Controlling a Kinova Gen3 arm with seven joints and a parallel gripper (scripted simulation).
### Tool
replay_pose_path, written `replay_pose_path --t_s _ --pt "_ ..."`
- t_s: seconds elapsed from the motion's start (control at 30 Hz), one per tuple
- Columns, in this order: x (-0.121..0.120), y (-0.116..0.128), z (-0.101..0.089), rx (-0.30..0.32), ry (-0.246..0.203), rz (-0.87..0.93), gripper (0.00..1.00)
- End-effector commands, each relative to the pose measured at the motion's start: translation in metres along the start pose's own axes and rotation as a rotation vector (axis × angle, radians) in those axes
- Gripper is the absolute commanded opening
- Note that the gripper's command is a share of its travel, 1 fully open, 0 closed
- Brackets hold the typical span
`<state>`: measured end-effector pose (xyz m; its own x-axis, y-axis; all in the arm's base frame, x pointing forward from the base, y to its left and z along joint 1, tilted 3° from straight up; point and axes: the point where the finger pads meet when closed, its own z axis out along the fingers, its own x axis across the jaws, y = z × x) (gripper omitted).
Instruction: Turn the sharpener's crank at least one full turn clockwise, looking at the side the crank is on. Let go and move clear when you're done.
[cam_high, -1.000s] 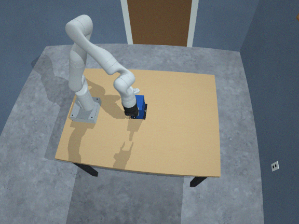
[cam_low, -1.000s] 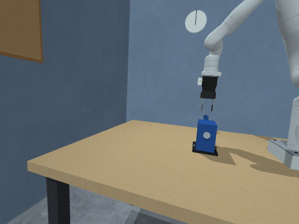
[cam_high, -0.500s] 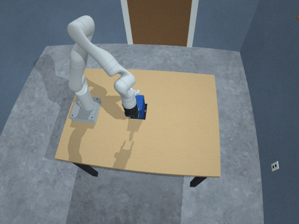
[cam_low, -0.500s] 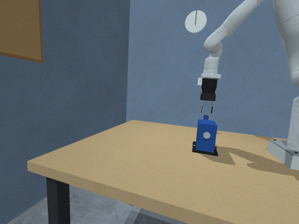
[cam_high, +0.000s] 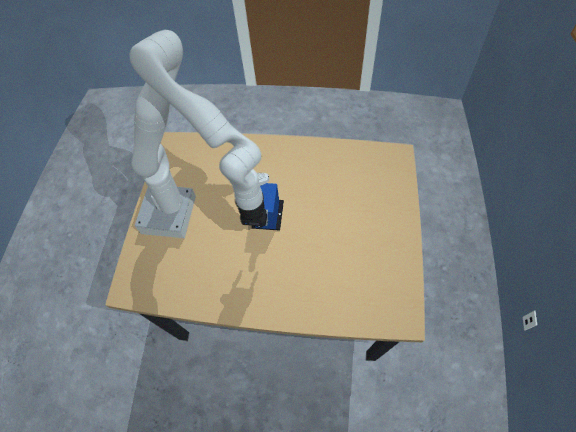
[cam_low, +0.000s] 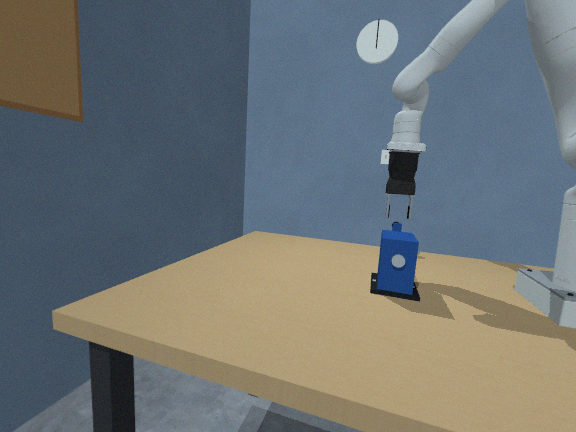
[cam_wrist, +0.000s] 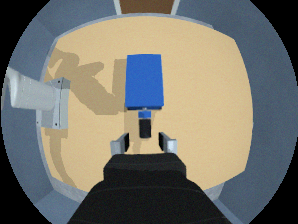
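Note:
The blue box sharpener (cam_low: 397, 263) stands on a black base on the wooden table; it also shows in the top view (cam_high: 270, 205) and in the wrist view (cam_wrist: 144, 80). A white round spot marks its near face in the exterior view. The crank's small blue handle knob (cam_low: 396, 226) sticks up at its back top edge and shows dark-tipped in the wrist view (cam_wrist: 144, 123). My gripper (cam_low: 398, 215) points straight down, open and empty, its fingertips a little above the knob. In the wrist view the fingers stand on either side of the knob.
The arm's grey base plate (cam_high: 163, 216) is bolted to the table left of the sharpener, and shows in the wrist view (cam_wrist: 51, 103). The arm's shadows fall on the table. A brown door (cam_high: 307, 40) stands behind the table.

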<state>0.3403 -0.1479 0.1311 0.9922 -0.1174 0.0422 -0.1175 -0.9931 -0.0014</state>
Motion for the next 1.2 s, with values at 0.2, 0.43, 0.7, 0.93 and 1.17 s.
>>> replay_pose_path --t_s 0.2,0.43,0.7,0.93,1.17 --pt "0.0001 -0.0013 0.0016 0.004 0.001 0.0 0.97" --pt "0.0001 -0.0013 0.0016 0.004 0.001 0.0 0.97" --pt "0.0001 -0.0013 0.0016 0.004 0.001 0.0 0.97" --pt "0.0006 -0.001 0.0016 0.004 0.001 0.0 0.97" --pt "0.0034 0.0002 0.0011 0.003 0.003 0.0 0.97"
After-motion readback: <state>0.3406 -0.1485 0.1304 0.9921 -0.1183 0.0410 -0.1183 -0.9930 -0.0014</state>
